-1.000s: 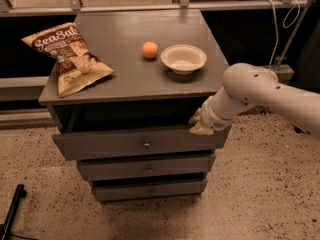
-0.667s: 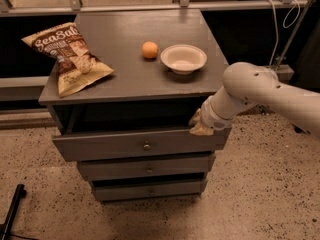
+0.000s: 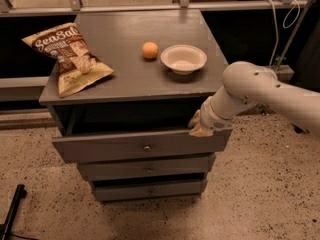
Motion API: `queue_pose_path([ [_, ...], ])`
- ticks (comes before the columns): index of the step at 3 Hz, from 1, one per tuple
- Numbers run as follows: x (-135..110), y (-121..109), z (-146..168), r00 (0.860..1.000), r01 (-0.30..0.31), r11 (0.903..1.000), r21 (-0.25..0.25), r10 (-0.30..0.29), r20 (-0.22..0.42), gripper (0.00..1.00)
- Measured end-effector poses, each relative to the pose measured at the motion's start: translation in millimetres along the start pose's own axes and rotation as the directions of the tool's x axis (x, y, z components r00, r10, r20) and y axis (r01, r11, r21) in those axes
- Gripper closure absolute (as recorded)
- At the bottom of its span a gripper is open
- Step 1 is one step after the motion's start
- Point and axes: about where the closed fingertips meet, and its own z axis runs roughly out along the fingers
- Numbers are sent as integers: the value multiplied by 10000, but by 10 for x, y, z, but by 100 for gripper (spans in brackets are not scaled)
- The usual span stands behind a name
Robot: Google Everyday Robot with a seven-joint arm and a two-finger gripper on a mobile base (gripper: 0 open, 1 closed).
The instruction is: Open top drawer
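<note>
Centre right of the frame, the gripper (image 3: 199,127) sits at the right end of the pulled-out top drawer (image 3: 115,146); I cannot tell how far open it is.

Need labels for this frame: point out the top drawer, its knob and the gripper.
top drawer (image 3: 100,147), camera view, bare front left of the knob.
knob (image 3: 147,147), camera view, its round face.
gripper (image 3: 198,128), camera view, its tip at the drawer's right upper edge.

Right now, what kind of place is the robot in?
Probably a lab or workshop, not a home: speckled floor, a metal rail behind the cabinet, hanging cables. The claw sits at the top drawer's right front edge.
</note>
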Motion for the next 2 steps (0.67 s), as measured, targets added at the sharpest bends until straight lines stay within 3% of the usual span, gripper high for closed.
queue_pose_path([
  [2,-12,1,-1,10000,-1,10000,-61,1,25,100],
])
